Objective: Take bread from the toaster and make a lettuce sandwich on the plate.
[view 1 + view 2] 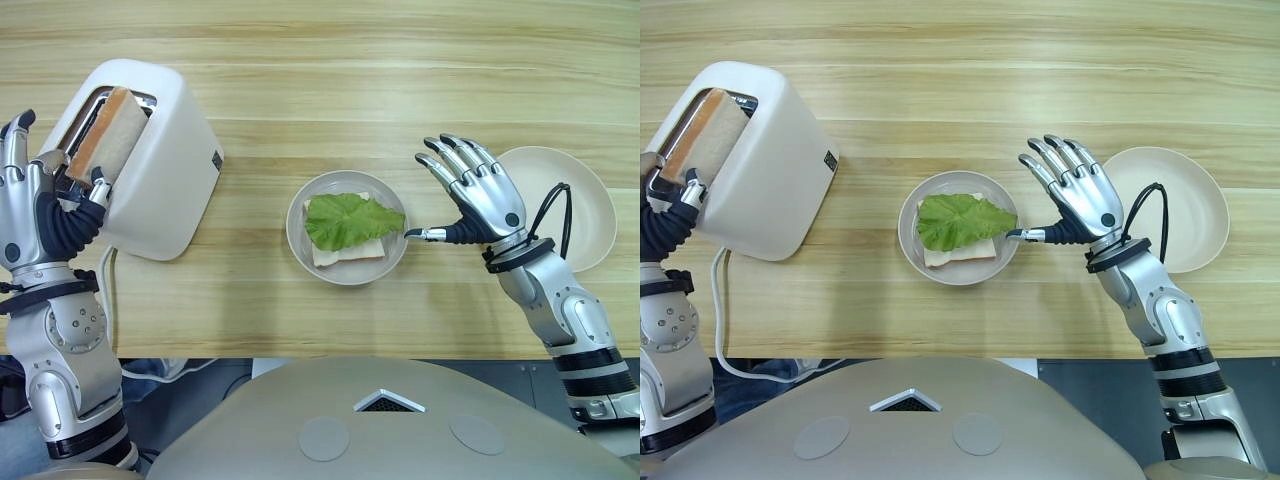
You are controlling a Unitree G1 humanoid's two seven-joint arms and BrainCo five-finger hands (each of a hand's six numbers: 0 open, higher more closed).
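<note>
Nearest, my left hand (40, 200) at nine o'clock pinches the bread (112, 130) in the toaster (170, 190); light, dry, crumbly, I judge, so hold its crust edges. My right hand (485, 195) hovers spread open, three o'clock of the plate (296, 235).

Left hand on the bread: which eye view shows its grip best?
The left eye view: the whole left hand shows, its fingers closed on the bread slice standing in the toaster. The right eye view cuts the hand off at the picture's left edge, leaving just fingertips on the slice.
</note>
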